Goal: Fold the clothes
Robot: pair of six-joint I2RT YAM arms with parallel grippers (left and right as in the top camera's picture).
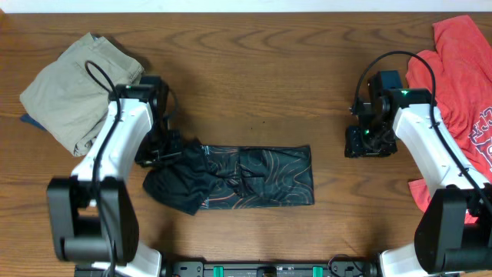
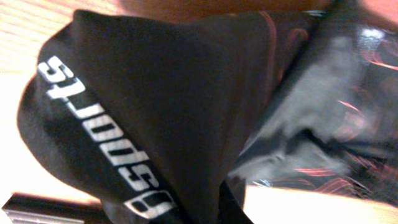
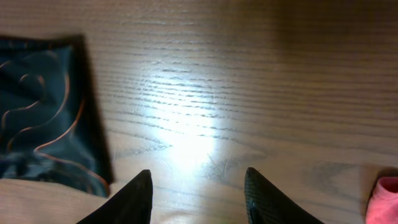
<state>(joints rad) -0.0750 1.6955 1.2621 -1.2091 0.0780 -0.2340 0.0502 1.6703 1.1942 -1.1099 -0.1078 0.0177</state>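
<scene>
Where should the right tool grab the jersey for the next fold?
Grip the jersey at its right short edge, coming from the right. That end lies flat and straight, facing the open right tool; the left end is bunched.

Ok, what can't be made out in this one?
- Left gripper: the jaws are indistinct overhead, black against the jersey. Cloth fills the left wrist view, so the grip cannot be told.
- Red shirt: cut off by the overhead view's right edge.
- Jersey's left end: bunched overhead and blurred close-up in the left wrist view, so the fold state is unclear.
</scene>
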